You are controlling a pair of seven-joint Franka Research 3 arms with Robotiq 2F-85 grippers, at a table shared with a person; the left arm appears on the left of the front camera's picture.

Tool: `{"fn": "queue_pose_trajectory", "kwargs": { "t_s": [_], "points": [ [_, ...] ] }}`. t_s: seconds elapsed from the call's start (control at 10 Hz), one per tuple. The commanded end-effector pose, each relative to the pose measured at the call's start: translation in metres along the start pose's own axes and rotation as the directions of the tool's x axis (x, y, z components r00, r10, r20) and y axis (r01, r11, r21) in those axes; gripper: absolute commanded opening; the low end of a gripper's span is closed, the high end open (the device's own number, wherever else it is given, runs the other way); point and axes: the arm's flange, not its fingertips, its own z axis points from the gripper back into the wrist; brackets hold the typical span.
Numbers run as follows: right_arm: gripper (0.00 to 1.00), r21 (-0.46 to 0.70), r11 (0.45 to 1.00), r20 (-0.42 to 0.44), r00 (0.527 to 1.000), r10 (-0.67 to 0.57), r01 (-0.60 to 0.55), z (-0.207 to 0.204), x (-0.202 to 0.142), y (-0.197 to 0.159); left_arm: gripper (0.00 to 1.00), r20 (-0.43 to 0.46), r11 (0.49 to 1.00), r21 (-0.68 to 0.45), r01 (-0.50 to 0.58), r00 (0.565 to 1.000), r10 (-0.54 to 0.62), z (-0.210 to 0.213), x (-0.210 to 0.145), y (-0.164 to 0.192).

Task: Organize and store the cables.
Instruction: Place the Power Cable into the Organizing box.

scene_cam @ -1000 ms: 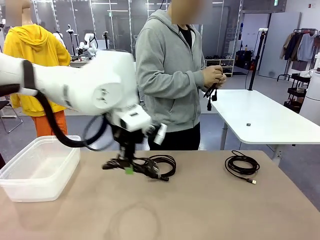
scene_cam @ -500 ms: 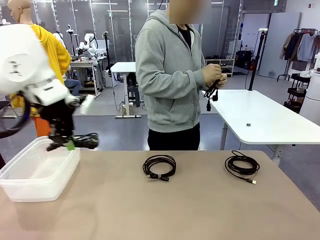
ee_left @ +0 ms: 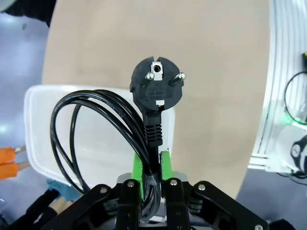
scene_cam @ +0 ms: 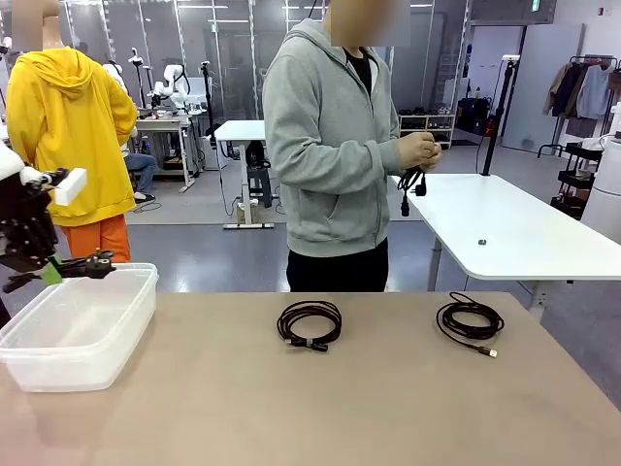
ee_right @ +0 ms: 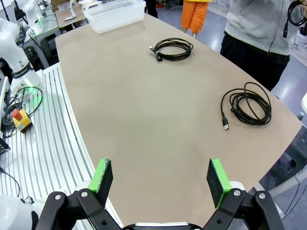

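Closest in, the right end effector [ee_right: 159, 175] hangs with its green pads [ee_right: 103, 173] spread wide and nothing between them, over the bare near side of the table [scene_cam: 291, 417], so that arm has plenty of free room and no job just now. Off at the left, the left end effector [scene_cam: 49, 273] is clamped tight on a coiled power cord [ee_left: 152, 132]. It grips the bundle just below the round plug [ee_left: 157, 87], and the loops droop to one side above the clear plastic bin [scene_cam: 68, 364]. To my eye this is the drop-off step for that cord: it is in the air over the bin, not yet in it. The next move calls for centring over the opening, lowering a little and letting go. From the wrist the plug looks to reach toward the bin's rim, so a release here might leave it draped over the wall. The bin sits near the table's left edge, leaving little margin on that side. Further across, a middle coil [scene_cam: 310, 324] and a right-hand coil [scene_cam: 470, 320] lie flat on the table, well apart, with open surface around each. At the far side a person's hands [scene_cam: 417, 150] hold another black cable [scene_cam: 409, 186], apparently bundling it.
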Motion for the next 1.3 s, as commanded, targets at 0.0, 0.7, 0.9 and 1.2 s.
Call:
{"fn": "queue_pose_trajectory", "kwargs": {
  "t_s": [0.0,0.7,0.9,1.2],
  "points": [
    [1.0,-0.004,1.0,0.018,1.0,0.02,-0.02,0.001,-0.001,-0.001,0.17,-0.03,0.999,-0.038,0.012,0.999,-0.014,0.013,-0.007,-0.001],
    [1.0,-0.004,1.0,0.018,1.0,0.02,-0.02,0.001,-0.001,-0.001,0.17,-0.115,0.98,0.117,0.164,0.982,-0.151,-0.032,-0.013,0.019],
    [1.0,-0.004,1.0,0.018,1.0,0.02,-0.02,0.001,-0.001,-0.001,0.17,-0.136,0.982,0.124,0.143,0.983,-0.126,-0.07,-0.026,0.04],
    [1.0,-0.004,1.0,0.018,1.0,0.02,-0.02,0.001,-0.001,-0.001,0.17,-0.122,0.985,0.126,0.115,0.987,-0.1,-0.118,-0.047,0.069]
  ]
}}
